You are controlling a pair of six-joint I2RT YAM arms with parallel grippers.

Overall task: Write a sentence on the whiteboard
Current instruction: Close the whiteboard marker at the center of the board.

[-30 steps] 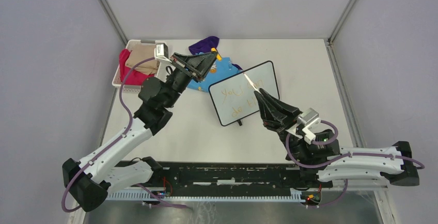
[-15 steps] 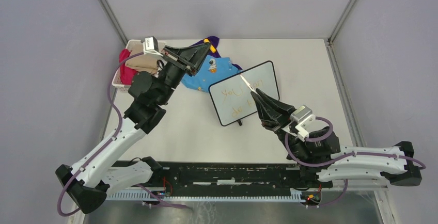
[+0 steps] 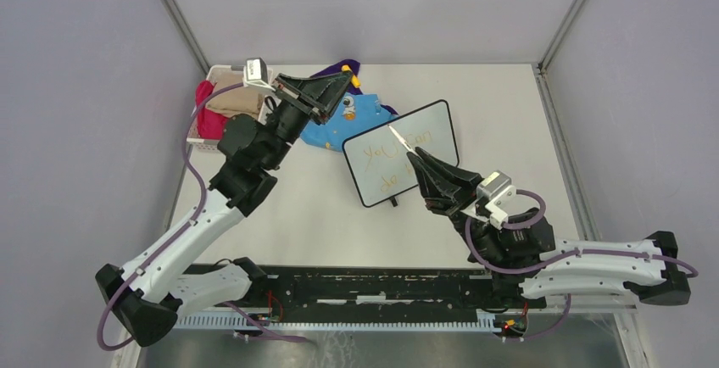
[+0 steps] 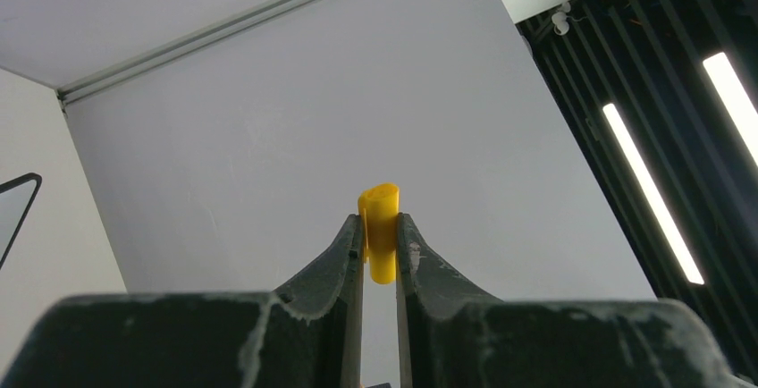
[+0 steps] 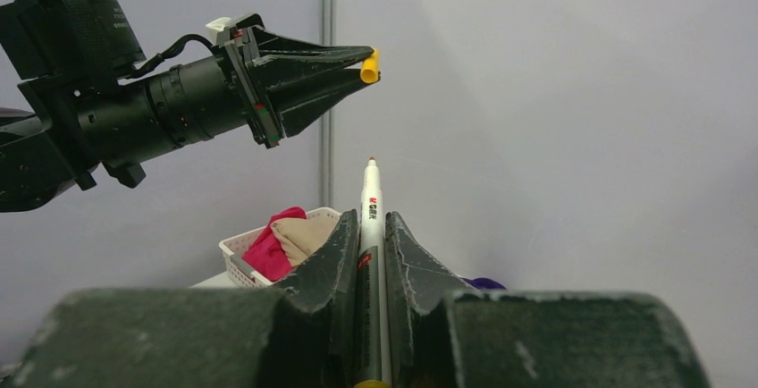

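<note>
Top external: left arm reared up, left claw [image 3: 346,80] pinching a small yellow plastic cap [image 3: 357,83]. Black-framed white whiteboard [image 3: 434,126] sits on the pale counter [image 3: 297,207], orange handwritten sentence [image 3: 383,153] on it. Right arm stretches toward it, right claw [image 3: 415,158] pinching a white marker pen [image 3: 398,137].

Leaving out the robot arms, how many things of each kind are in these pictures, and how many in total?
Whiteboard: 1
Marker: 1
Yellow marker cap: 1
White basket: 1
Garments (red, beige, blue, purple): 4
Total: 8
</note>
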